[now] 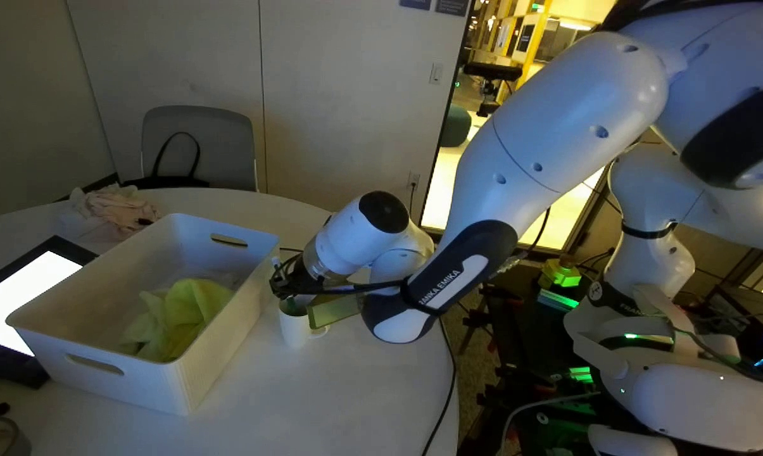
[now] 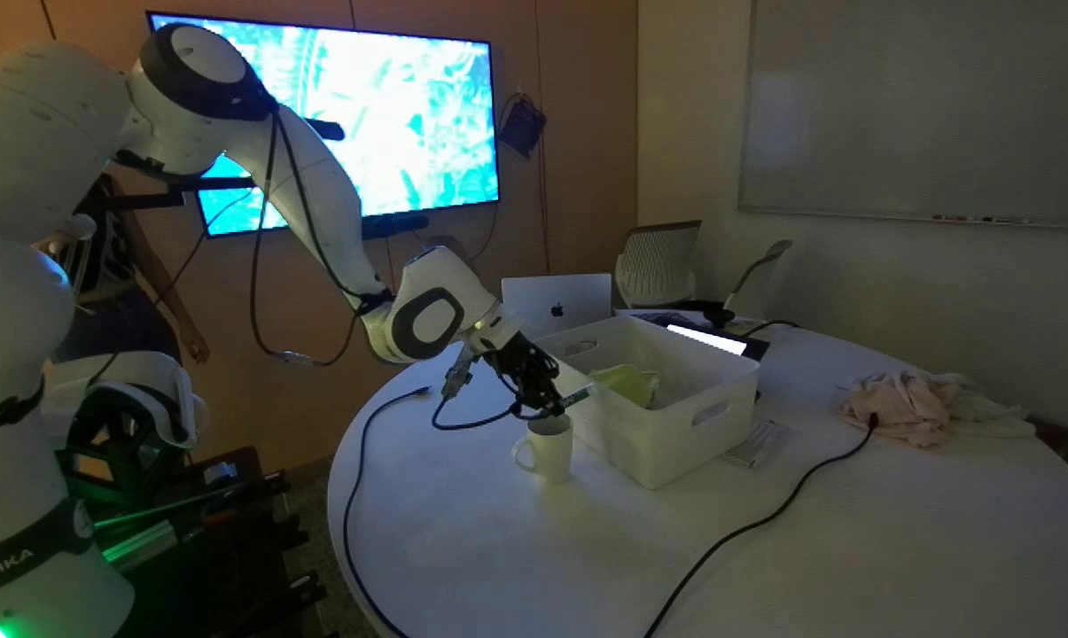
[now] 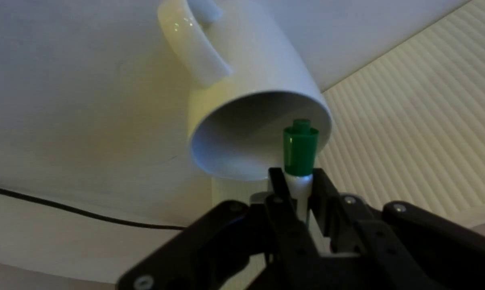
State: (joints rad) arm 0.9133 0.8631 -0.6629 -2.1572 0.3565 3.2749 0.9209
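While our fingers (image 3: 322,197) gripped a green-ended marker (image 3: 300,153) at the white mug (image 3: 254,80), wrist-view centre, we judged grasping done, release outstanding.

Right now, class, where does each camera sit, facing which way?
In an exterior view: higher than the tabletop, facing bin and chair; arm at picture right.
In an exterior view: similarly high, facing screen and whiteboard; arm at picture left.
Wrist view: arm-mounted, facing the mug; gripper and held marker show.
Both exterior views share mug and bin.

The bent arm (image 1: 520,139) slants down, black fingers (image 3: 322,197) nearly together.
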